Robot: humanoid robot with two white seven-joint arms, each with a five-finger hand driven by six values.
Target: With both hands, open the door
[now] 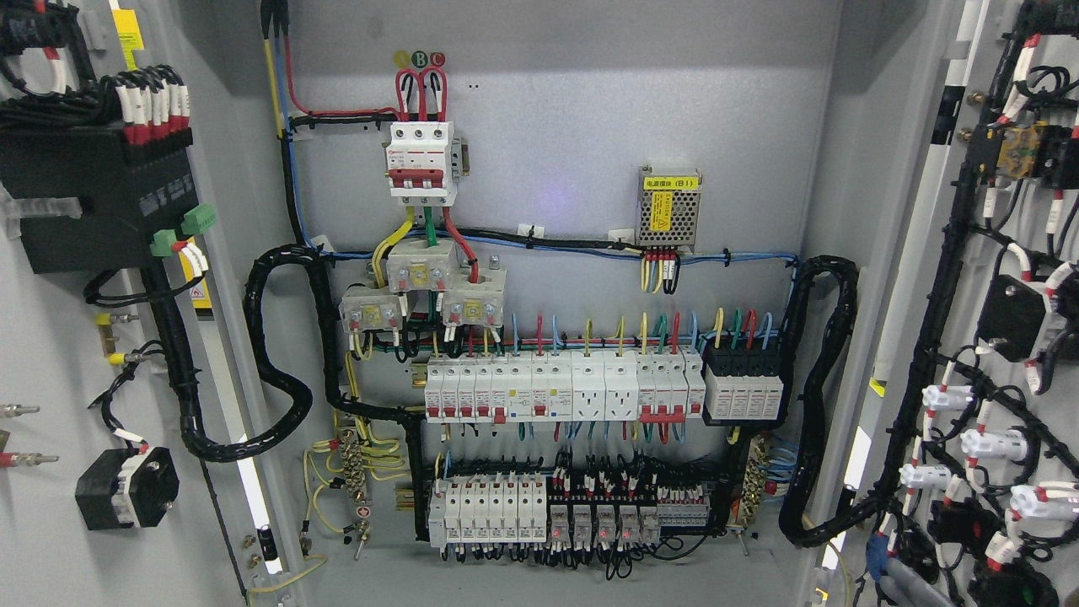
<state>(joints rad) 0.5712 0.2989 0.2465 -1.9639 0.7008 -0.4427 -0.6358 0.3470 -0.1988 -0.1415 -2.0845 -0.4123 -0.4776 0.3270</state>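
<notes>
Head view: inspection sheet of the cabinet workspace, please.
Surface: grey backplate, bare at top.
Job's things: left door and right door both swung open.
Clutter: nothing seen.
Hands: nothing seen.
Cables: black looms loop from each door into the cabinet; coloured wires feed the breaker rows.
Surroundings: three-pole breaker at top, meshed power supply with yellow label, lit red indicators on the lower relays.

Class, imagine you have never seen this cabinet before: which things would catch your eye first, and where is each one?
The red-and-white main breaker stands high on the back panel, left of middle, with red wires looping above it. Below it, a long row of white switches crosses the panel's middle. Both doors hang open: the left door carries a large black box, and the right door is strung with black cable bundles.
</notes>
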